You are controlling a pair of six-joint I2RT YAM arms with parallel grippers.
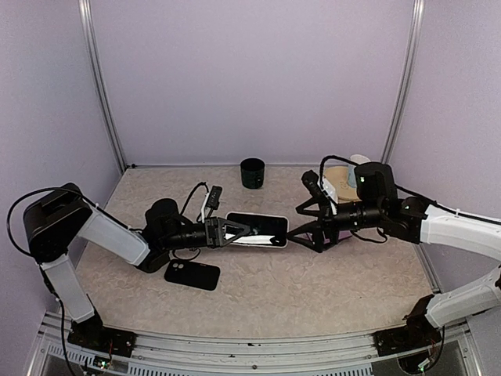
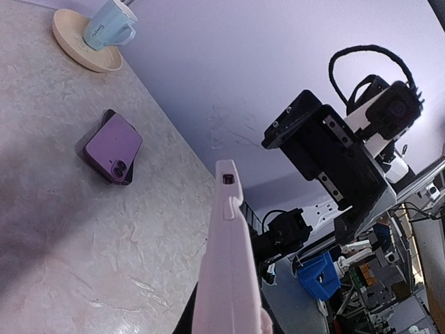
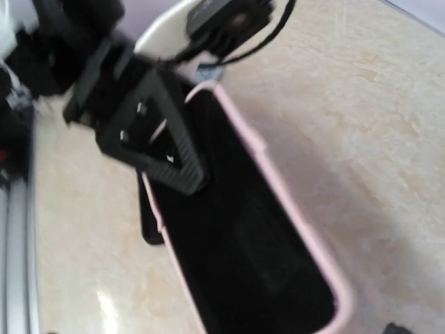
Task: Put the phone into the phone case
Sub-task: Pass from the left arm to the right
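My left gripper (image 1: 235,229) is shut on the left end of a pink phone case (image 1: 262,229) and holds it above the table. The case shows edge-on in the left wrist view (image 2: 229,271). In the right wrist view its dark inner face (image 3: 243,236) points at the camera, with a left finger (image 3: 163,142) pressed on it. I cannot tell whether a phone sits inside. My right gripper (image 1: 311,227) is open, its jaws spread just short of the case's right end. A purple phone (image 2: 113,148) lies camera side up on the table.
A flat black phone-shaped thing (image 1: 192,274) lies on the table below the left gripper, also in the right wrist view (image 3: 147,226). A black cup (image 1: 252,172) stands at the back. A beige plate (image 2: 76,49) carries a pale blue mug (image 2: 108,26).
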